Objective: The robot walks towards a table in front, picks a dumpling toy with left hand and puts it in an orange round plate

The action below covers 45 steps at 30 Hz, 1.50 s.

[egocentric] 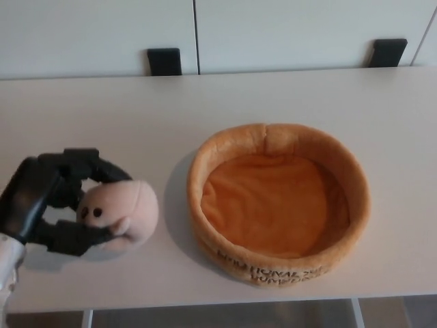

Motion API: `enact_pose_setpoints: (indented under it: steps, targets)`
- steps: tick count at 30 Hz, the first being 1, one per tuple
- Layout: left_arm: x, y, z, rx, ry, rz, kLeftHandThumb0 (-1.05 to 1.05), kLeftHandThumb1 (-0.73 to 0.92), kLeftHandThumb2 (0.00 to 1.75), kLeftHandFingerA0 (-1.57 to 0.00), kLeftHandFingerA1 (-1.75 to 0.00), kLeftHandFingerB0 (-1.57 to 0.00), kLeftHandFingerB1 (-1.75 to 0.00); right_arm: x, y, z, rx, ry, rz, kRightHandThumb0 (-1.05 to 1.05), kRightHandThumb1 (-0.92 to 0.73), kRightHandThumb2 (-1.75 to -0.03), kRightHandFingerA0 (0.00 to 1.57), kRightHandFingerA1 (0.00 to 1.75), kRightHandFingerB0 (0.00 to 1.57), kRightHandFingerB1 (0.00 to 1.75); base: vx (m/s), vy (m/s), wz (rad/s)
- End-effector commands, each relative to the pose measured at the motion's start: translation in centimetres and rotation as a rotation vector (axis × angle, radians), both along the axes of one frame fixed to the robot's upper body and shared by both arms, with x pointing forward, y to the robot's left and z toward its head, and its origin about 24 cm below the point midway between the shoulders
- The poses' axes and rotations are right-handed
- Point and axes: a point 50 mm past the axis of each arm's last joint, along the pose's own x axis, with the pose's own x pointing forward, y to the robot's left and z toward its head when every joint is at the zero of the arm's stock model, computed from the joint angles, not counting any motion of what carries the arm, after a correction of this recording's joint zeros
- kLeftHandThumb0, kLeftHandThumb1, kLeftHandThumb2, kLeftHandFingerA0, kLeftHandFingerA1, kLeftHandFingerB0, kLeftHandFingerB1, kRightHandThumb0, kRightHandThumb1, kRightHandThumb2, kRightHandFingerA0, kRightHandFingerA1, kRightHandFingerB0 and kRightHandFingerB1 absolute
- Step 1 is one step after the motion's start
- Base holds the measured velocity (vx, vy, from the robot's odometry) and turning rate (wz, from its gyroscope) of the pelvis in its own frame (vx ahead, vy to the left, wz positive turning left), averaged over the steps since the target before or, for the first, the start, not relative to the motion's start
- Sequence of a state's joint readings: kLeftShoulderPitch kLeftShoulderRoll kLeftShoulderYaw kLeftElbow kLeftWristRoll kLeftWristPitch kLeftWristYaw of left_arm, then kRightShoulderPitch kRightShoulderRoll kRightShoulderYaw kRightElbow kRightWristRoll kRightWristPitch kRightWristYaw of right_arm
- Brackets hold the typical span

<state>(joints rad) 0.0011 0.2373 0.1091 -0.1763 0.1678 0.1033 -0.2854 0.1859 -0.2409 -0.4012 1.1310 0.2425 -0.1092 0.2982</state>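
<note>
A pale pink plush dumpling toy (pixel 126 210) with a small black-dotted face is held just above the table at the left. My left hand (pixel 58 201) is shut on it, black fingers over its top and thumb under its left side. To its right an orange round plush plate (pixel 278 203) with a raised rim and dark lettering on its front wall rests on the table. The plate's hollow holds nothing. A narrow gap separates toy and plate rim. My right hand does not show.
The white table (pixel 123 116) runs across the whole view, its front edge near the bottom. Behind it stand white cabinet panels with two black brackets (pixel 164 61) (pixel 386 52).
</note>
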Motion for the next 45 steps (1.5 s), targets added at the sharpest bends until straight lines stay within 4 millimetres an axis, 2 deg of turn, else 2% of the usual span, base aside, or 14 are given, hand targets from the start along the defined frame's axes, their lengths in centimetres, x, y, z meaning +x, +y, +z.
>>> enact_pose_setpoints:
  steps: [1,8,12,13,15,16,18,25,35,39,40,41,42,45]
  targets:
    - [3.1,-3.4,6.2,-0.956,0.15,-0.111,0.38,0.59,1.13,-1.28,-1.29,-1.03,-1.05,0.2,-0.6,0.3,-0.014,-0.004,-0.003,0.0,-0.5,-0.88,0.41,0.62,0.28,0.54,0.0,0.0,0.0]
    - [4.8,-8.2,10.2,-0.956,0.076,-0.225,0.36,0.43,1.09,-1.34,-1.24,-1.12,-1.04,0.5,-0.6,0.3,-0.022,-0.003,0.0,0.02,-0.52,-0.9,0.42,0.63,0.28,0.54,0.0,0.0,0.0]
    - [4.9,-9.2,10.9,-0.969,0.072,-0.246,0.34,0.41,1.07,-1.31,-1.23,-1.09,-1.02,0.9,-0.6,0.4,-0.022,-0.013,-0.001,0.03,-0.52,-0.9,0.42,0.63,0.28,0.54,0.0,0.0,0.0]
    - [4.8,-9.8,11.0,-0.951,0.068,-0.259,0.29,0.47,0.95,-1.29,-1.21,-1.07,-0.89,0.9,-0.6,0.4,-0.019,-0.016,-0.003,0.05,-0.51,-0.9,0.41,0.63,0.29,0.54,0.0,0.0,0.0]
    - [4.3,-11.6,11.0,-0.89,0.06,-0.311,0.25,0.47,0.97,-1.29,-1.19,-1.02,-0.93,0.8,-0.6,0.4,-0.015,-0.02,0.015,0.04,-0.53,-0.91,0.39,0.61,0.26,0.53,0.0,0.0,0.0]
    - [4.1,-12.3,11.0,-0.862,0.06,-0.331,0.19,0.54,0.81,-1.29,-1.11,-1.07,-0.84,0.8,-0.6,0.5,-0.018,-0.02,0.022,0.04,-0.53,-0.9,0.41,0.62,0.26,0.53,0.0,0.0,0.0]
    - [3.9,-13.0,10.9,-0.834,0.062,-0.348,0.19,0.54,0.81,-1.29,-1.11,-1.07,-0.84,0.9,-0.7,0.5,-0.022,-0.019,0.026,0.04,-0.53,-0.9,0.41,0.62,0.26,0.53,0.0,0.0,0.0]
    - [4.0,-16.5,8.8,-0.673,0.127,-0.411,0.19,0.52,0.77,-1.33,-0.95,-1.12,-0.79,0.9,-0.4,0.4,-0.017,-0.022,0.013,0.04,-0.53,-0.9,0.4,0.61,0.26,0.53,0.0,0.0,0.0]
    - [2.8,-17.5,4.1,-0.57,0.246,-0.422,0.18,0.53,0.73,-1.26,-0.93,-1.08,-0.77,1.7,-0.5,0.7,-0.007,-0.052,0.026,0.02,-0.52,-0.91,0.38,0.61,0.27,0.54,0.0,0.0,0.0]
    - [2.4,-17.2,2.5,-0.438,0.261,-0.393,-0.04,0.58,0.56,-1.26,-0.71,-0.99,-0.62,1.9,-0.6,0.9,-0.009,-0.059,0.047,0.03,-0.52,-0.9,0.4,0.62,0.26,0.54,0.0,0.0,0.0]
    - [2.2,-17.1,2.1,-0.37,0.286,-0.366,-0.13,0.57,0.57,-0.9,-0.56,-0.69,-0.48,2.1,-0.6,0.9,-0.012,-0.054,0.043,0.02,-0.51,-0.9,0.39,0.61,0.27,0.54,0.0,0.0,0.0]
    - [2.1,-17.0,2.0,-0.356,0.294,-0.359,-0.13,0.57,0.57,-0.9,-0.56,-0.69,-0.48,2.1,-0.6,0.9,-0.012,-0.053,0.041,0.02,-0.51,-0.9,0.39,0.61,0.27,0.54,0.0,0.0,0.0]
    - [1.9,-16.9,1.7,-0.351,0.345,-0.323,-0.18,0.5,0.57,-0.55,-0.51,-0.34,-0.35,2.0,-0.6,0.9,-0.015,-0.057,0.043,0.03,-0.54,-0.91,0.38,0.62,0.26,0.54,0.0,0.0,0.0]
    - [1.8,-16.7,1.6,-0.345,0.365,-0.306,-0.19,0.49,0.56,-0.5,-0.49,-0.3,-0.34,2.0,-0.6,0.9,-0.02,-0.061,0.048,0.03,-0.54,-0.91,0.39,0.62,0.27,0.54,0.0,0.0,0.0]
